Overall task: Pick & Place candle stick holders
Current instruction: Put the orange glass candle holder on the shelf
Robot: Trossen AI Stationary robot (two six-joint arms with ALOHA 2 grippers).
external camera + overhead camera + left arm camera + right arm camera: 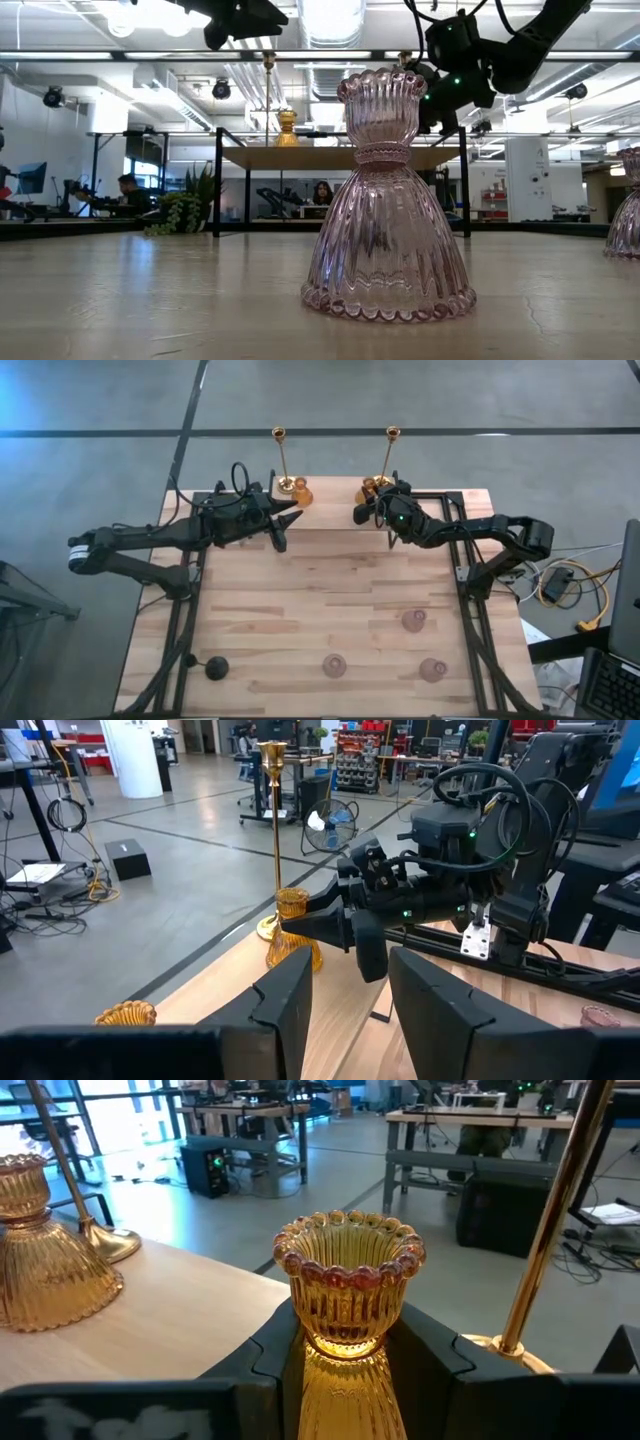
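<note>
Two tall brass sticks [280, 460] [391, 455] stand on their round bases at the table's far edge. A squat amber glass holder [302, 493] stands beside the left stick, and another amber holder [345, 1280] stands by the right stick. My right gripper [366, 506] is shut on that one. My left gripper [288, 520] is open and empty above the table near the left stick; its fingers show apart in its wrist view [345, 1010]. Three pink glass holders [414, 620] [335, 665] [432, 670] and a round black device with a cable stand near the front edge. My right gripper pinches the amber holder between its two fingers at the narrow waist below the scalloped cup [345, 1342]. The fingers come about level from the table's right side. The holder is upright; in the left wrist view its base [292, 952] seems to stand on the table.
A black frame rail [440, 495] runs along the right and far sides of the table. The middle of the wooden top [330, 580] is bare. A green potted plant [180, 212] and people at desks show in the room behind.
</note>
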